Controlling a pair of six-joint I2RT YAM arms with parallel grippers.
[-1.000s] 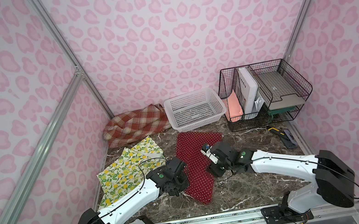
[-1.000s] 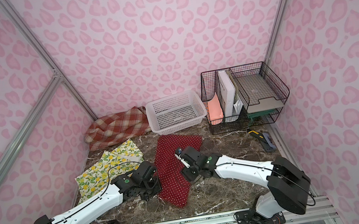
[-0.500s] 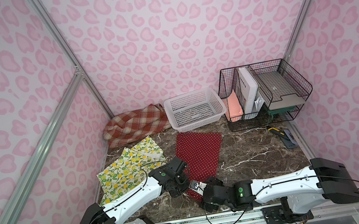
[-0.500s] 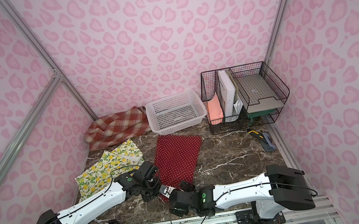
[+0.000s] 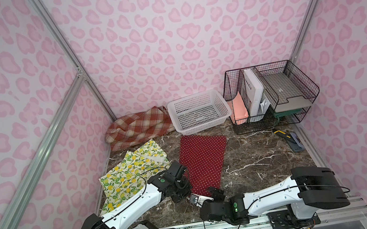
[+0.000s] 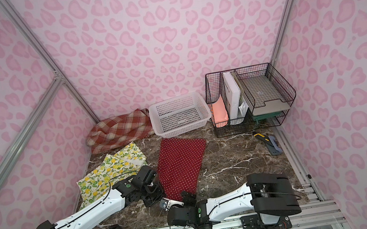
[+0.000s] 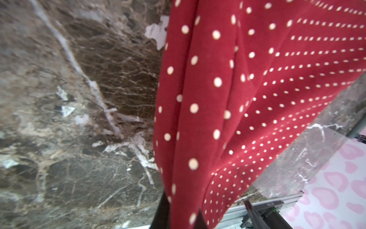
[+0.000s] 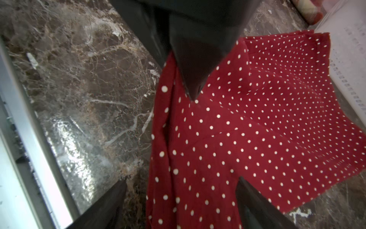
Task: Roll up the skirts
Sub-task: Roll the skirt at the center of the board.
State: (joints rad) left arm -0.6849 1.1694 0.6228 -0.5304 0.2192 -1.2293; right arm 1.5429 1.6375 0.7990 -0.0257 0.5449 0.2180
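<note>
The red polka-dot skirt (image 5: 203, 161) (image 6: 180, 164) lies spread flat on the marble table, narrow end toward me. My left gripper (image 5: 185, 192) (image 7: 182, 218) is shut on its near left corner, and the cloth (image 7: 217, 99) drapes from the jaws. My right gripper (image 5: 205, 194) (image 8: 182, 198) stands open at the near edge, with red cloth (image 8: 247, 128) between its spread fingers (image 8: 111, 204). The lemon-print skirt (image 5: 132, 172) (image 6: 110, 172) lies rumpled at the left. The plaid skirt (image 5: 138, 129) (image 6: 118, 129) is bunched in the far left corner.
A white perforated basket (image 5: 204, 126) stands behind the red skirt. A black wire organizer (image 5: 271, 97) with papers fills the far right corner. A small hand tool (image 5: 289, 139) lies by the right wall. Pink walls close in on three sides.
My right arm swung from the skirt's middle right edge back to its near edge and opened wider. The red skirt stayed spread flat. The left gripper kept its hold.
</note>
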